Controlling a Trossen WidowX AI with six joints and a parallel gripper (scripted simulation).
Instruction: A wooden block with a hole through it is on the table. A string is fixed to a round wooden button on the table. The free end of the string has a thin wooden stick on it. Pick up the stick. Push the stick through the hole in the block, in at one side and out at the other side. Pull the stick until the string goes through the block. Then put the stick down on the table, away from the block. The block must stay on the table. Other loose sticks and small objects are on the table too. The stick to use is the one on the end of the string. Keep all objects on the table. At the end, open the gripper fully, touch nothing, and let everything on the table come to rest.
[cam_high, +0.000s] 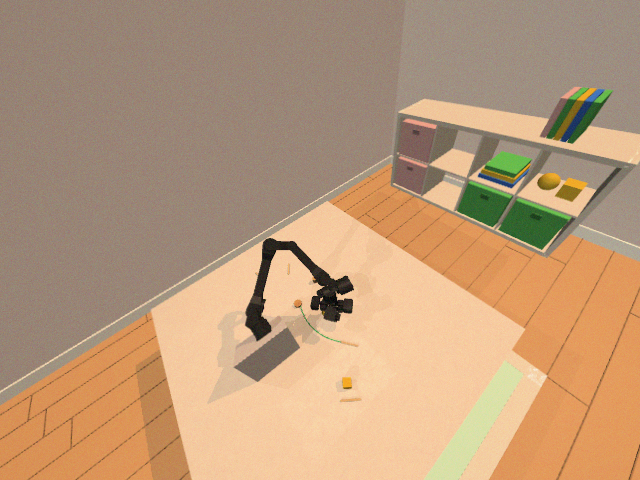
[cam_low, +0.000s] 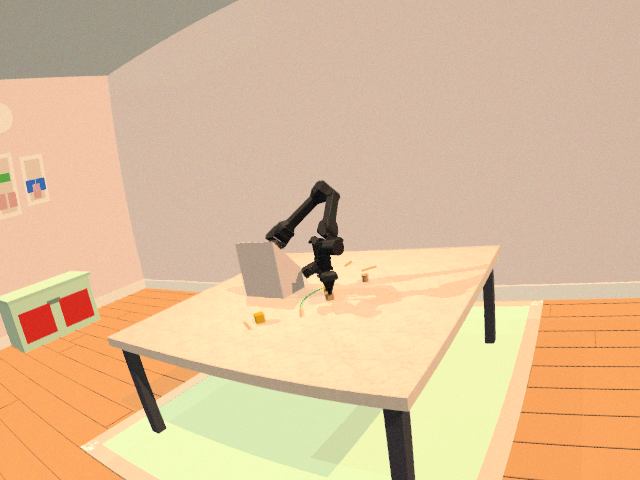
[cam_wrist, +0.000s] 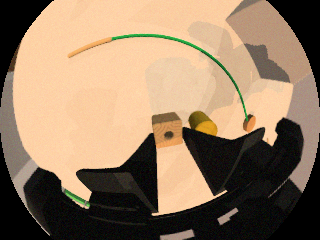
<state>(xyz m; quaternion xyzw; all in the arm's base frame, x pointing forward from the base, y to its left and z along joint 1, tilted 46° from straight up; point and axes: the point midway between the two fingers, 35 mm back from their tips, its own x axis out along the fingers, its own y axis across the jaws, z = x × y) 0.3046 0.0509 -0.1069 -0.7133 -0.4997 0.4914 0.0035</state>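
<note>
The claw (cam_high: 331, 313) (cam_low: 328, 293) (cam_wrist: 167, 134) appears to be grasping the block (cam_low: 329, 298) (cam_wrist: 160, 132), its fingertips at two opposite sides and the drilled hole facing the wrist camera. The block, by the look of it, is being steadied or turned ahead of threading. Doing that well calls for light, even pressure, the base kept down on the worktop (cam_high: 439, 361) (cam_low: 361, 351) (cam_wrist: 50, 100), small slow turns and a straight-up release, leaving both mouths of the hole accessible. A sideways slip could bump the yellow cylinder (cam_high: 323, 313) (cam_low: 324, 289) (cam_wrist: 202, 123), just beside the block.

Farther out, one button (cam_high: 297, 303) (cam_wrist: 250, 123) anchors one green string (cam_high: 313, 327) (cam_low: 308, 296) (cam_wrist: 192, 46), which curves to the tied stick (cam_high: 349, 343) (cam_low: 301, 312) (cam_wrist: 90, 47), lying ungrasped on the worktop, apart from the block and unthreaded.

The count: one block, one button, one string, one tied stick and three loose sticks, one near the yellow cube (cam_high: 346, 382) (cam_low: 259, 317) and two on the far side, seen in the exterior view (cam_low: 347, 263). Small objects number three: one cube, one yellow cylinder and one brown piece (cam_low: 364, 277). One gray wedge (cam_high: 266, 353) (cam_low: 258, 268) stands by the arm's base.
</note>
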